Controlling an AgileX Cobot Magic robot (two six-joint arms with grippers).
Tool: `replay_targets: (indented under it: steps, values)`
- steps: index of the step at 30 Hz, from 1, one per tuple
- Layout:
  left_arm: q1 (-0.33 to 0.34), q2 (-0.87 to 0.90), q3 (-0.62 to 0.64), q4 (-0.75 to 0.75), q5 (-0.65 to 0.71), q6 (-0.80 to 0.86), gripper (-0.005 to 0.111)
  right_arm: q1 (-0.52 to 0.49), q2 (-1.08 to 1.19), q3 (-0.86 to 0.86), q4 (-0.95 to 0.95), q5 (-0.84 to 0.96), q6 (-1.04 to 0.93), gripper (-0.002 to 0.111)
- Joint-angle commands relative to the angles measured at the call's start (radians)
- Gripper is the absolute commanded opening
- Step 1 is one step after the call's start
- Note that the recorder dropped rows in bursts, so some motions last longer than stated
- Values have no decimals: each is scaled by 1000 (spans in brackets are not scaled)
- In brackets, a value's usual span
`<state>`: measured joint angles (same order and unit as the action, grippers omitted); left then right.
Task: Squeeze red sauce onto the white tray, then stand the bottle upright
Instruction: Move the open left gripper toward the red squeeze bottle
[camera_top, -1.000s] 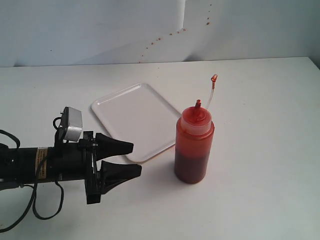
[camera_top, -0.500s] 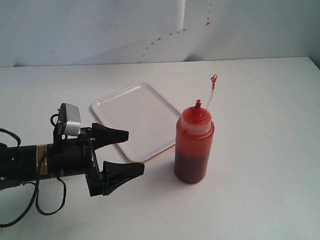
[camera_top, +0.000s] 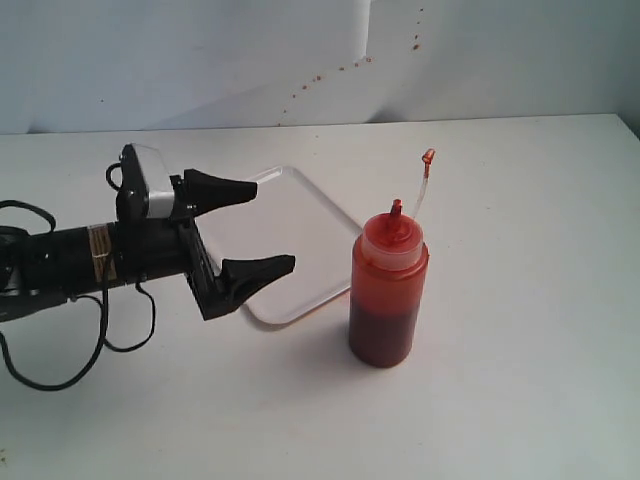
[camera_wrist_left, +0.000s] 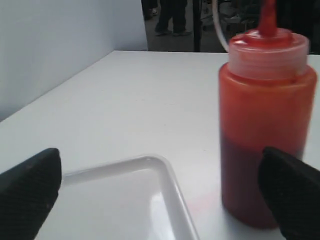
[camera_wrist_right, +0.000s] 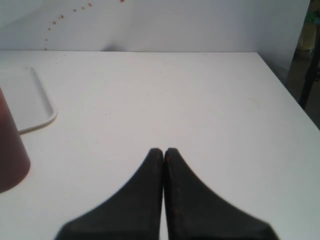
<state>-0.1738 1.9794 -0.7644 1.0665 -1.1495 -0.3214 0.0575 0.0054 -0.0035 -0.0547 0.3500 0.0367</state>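
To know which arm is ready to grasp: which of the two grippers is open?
The left gripper: its jaws stand wide apart, pointing toward the bottle. The right gripper differs: its jaws are pressed together, holding nothing.

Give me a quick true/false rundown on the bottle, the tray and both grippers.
1. The bottle stands upright on the table, beside the white tray. True.
2. The left gripper is shut on the bottle. False: its jaws stand wide open, short of the bottle and not touching it.
3. Red sauce lies on the white tray. False: the tray looks clean; the red sauce seen is inside the bottle and spattered on the wall.
4. The right gripper is shut and holds nothing. True.
5. The small cap is off the nozzle, held up on its strap. True.
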Motion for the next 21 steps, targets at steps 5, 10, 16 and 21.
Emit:
replay_targets:
  steps: [5,10,16,21]
  values:
    - [-6,3,-90,19,59,-14,105,3,-5,4,7,-4,-3,0]
    - [-6,3,-90,6,62,54,105,3,-5,4,7,-4,-3,0]
    - [-6,29,-90,6,50,36,105,3,-5,4,7,-4,-5,0]
    - [-6,98,-113,8,29,35,105,3,-5,4,7,-4,-5,0]
